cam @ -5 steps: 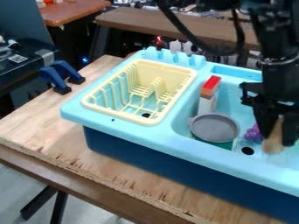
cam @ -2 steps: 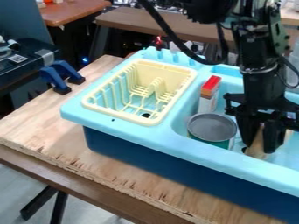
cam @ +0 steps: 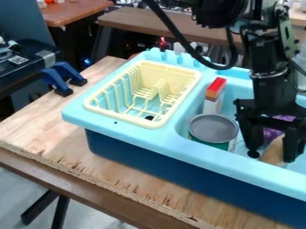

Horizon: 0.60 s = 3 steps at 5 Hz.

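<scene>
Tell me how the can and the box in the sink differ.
The can is wide and round; the box is narrow and straight-sided. The can's top is grey, the box's top red. The can has green on its side, while the box's side is mostly white below an orange band. Both are in the same basin of the sink.

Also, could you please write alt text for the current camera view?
A black gripper hangs open at a wooden object in a blue toy sink, near a can, a box and something purple, with a yellow rack at left.
</scene>
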Available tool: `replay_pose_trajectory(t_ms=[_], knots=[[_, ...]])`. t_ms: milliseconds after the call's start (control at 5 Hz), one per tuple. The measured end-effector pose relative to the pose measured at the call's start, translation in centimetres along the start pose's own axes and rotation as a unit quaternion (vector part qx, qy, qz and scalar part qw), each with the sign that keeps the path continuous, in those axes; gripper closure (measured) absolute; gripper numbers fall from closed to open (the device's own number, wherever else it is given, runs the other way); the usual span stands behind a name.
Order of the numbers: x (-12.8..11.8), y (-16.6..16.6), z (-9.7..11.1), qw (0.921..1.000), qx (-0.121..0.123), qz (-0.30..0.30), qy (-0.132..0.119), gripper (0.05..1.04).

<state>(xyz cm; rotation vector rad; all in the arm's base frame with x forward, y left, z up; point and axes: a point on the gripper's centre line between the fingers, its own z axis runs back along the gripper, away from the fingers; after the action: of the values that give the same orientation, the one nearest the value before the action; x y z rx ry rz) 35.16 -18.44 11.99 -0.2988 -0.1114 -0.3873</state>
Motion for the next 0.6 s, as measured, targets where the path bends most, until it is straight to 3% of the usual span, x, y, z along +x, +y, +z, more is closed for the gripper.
replay_pose_trajectory(t_ms=[200,600], knots=[[0.6,-0.2,0.7,0.9995,-0.005,-0.003,-0.031,0.074],[1.2,-1.1,4.5,0.9959,0.001,-0.010,-0.090,0.078]])
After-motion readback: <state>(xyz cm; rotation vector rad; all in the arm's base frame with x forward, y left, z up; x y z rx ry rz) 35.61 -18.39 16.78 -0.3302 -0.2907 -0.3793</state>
